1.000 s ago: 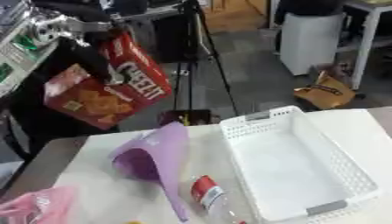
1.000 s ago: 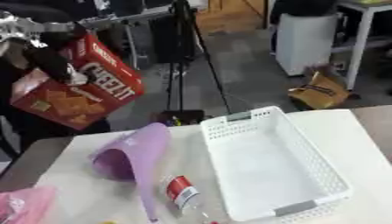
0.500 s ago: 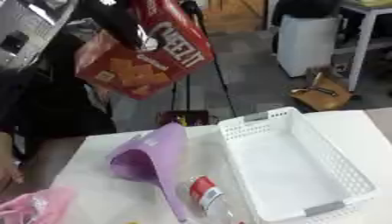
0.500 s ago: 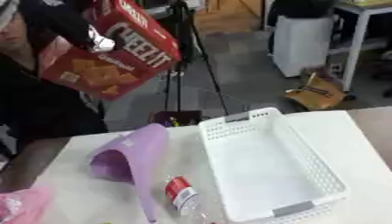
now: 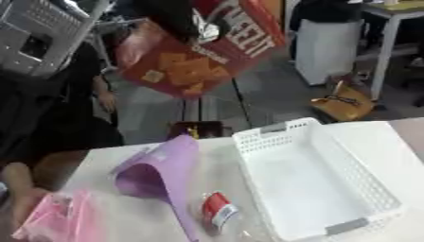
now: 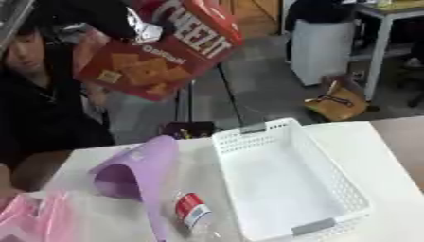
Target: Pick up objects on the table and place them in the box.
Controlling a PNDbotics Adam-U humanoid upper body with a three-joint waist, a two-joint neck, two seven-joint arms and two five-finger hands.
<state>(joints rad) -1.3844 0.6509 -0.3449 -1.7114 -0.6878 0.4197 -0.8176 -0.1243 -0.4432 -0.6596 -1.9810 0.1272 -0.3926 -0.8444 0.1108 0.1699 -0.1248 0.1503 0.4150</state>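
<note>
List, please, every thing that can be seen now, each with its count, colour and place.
Cheez-It cracker box: one, red, held tilted in the air beyond the table's far left edge.
Basket: one, white, perforated plastic, on the right half of the table, nothing inside.
Scoop: one, purple, lying on the table left of the basket.
Bottle: one, clear with a red and white label, lying beside the scoop, near the basket's near left corner.
Bag: one, pink, at the table's near left corner.
Table: one, white.
Left hand: one, black with silver, gripping the cracker box at its upper part.
Right hand: not in view.
</note>
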